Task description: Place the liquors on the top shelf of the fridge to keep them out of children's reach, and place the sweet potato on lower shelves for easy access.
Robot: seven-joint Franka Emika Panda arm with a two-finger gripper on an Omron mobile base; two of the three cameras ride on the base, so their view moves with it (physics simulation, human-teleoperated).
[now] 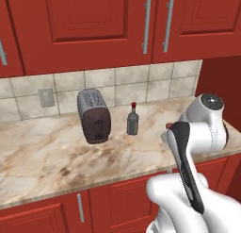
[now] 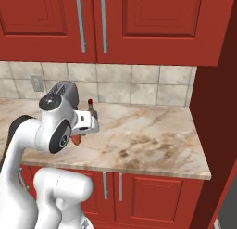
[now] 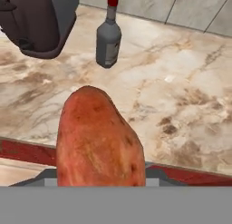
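Note:
The sweet potato [image 3: 100, 141], orange-red and oblong, looms large at the bottom of the hand view and hangs over the counter's front edge. My gripper [image 2: 78, 136] is shut on it; the tuber hides the fingertips. A sliver of the sweet potato [image 2: 75, 141] shows under the hand, and another sliver of it [image 1: 168, 127] shows beside the arm. One liquor, a slim grey bottle with a red cap [image 1: 132, 119], stands upright on the marble counter [image 1: 47, 152], beyond the potato [image 3: 108, 37]. The fridge and its shelves are out of view.
A dark toaster [image 1: 94, 115] stands left of the bottle near the tiled wall. Red upper cabinets [image 1: 94, 24] hang above the counter. A tall red side panel [image 2: 222, 107] closes the counter's right end. Red base cabinets [image 2: 139, 195] run below.

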